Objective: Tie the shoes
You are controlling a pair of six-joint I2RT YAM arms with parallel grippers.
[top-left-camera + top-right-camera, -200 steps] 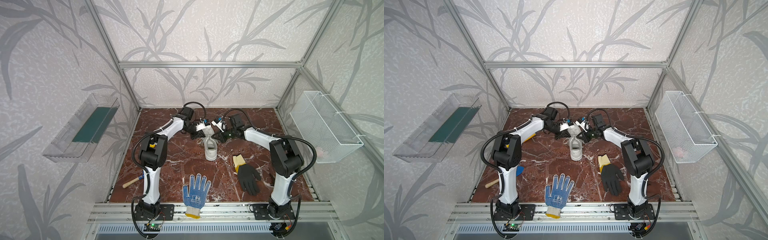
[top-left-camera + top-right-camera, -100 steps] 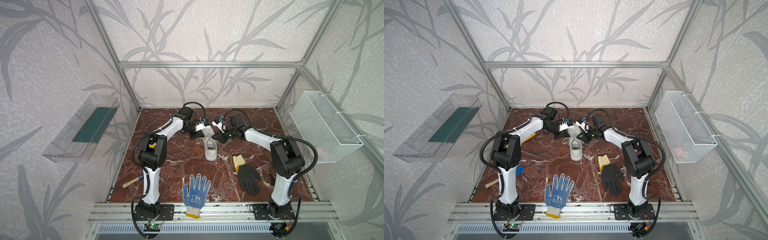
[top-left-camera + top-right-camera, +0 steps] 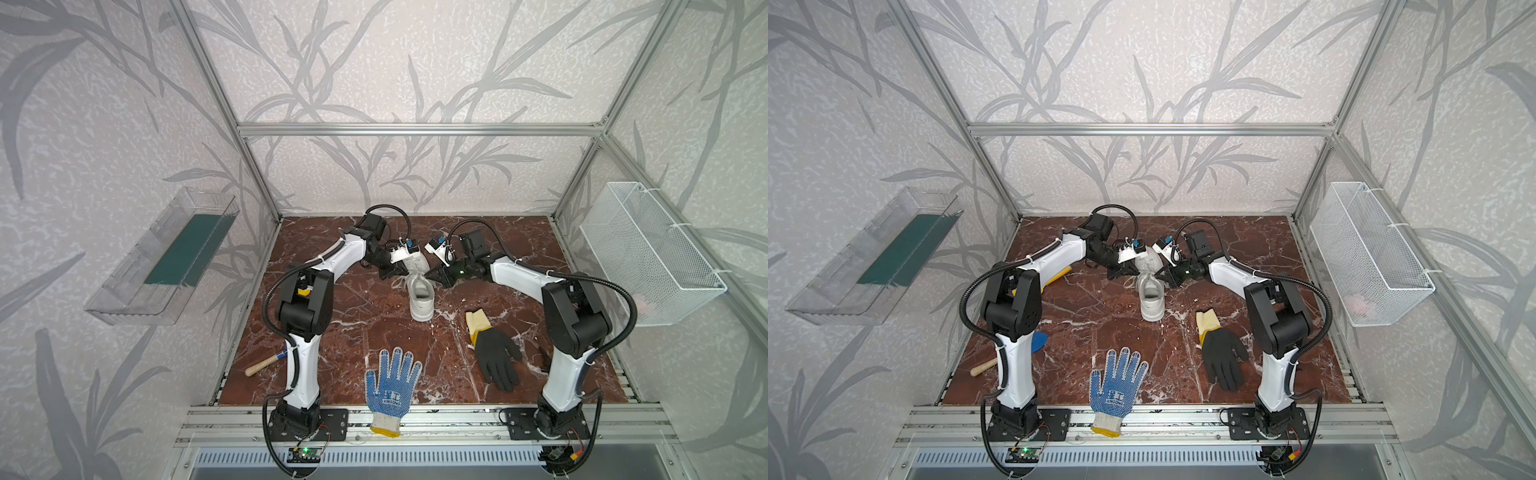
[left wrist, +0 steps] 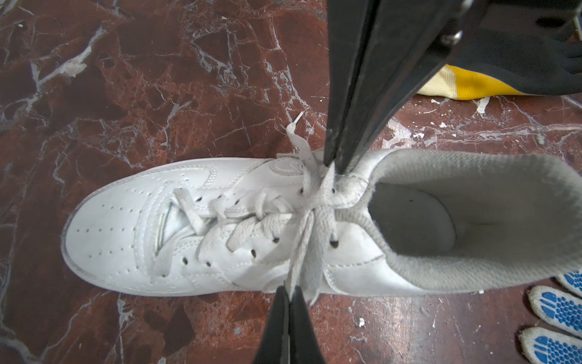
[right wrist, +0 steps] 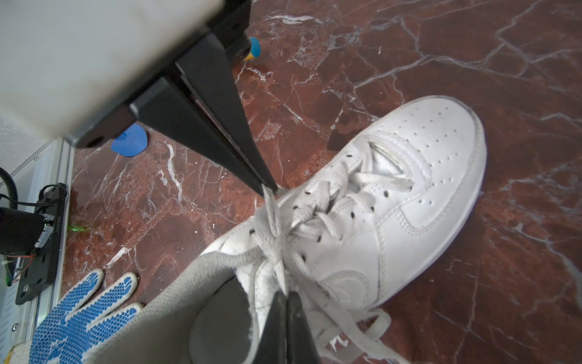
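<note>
The white sneaker [image 3: 420, 291] stands centrally on the bench [image 3: 353, 316]. The left gripper [image 4: 288, 291] and right gripper [image 5: 285, 294] have jaws clenched on lace strands [image 4: 302, 252] either side of the knot [image 4: 315, 205], apparently bow loops, so outward tension seats it.

Smooth perforated leather-like sneaker [image 4: 110, 227]; woven cloth laces [image 4: 245, 225]; glossy marble tabletop [image 4: 126, 78]

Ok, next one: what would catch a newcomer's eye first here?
The all-white low-top leather sneaker stands at the middle of the red-brown marble table, with the left gripper and right gripper meeting over it from either side, each shut on its white laces near the collar. Then two gloves: a blue-dotted white knit glove at the table's front edge and a black glove with a yellow cuff right of the sneaker.
</note>
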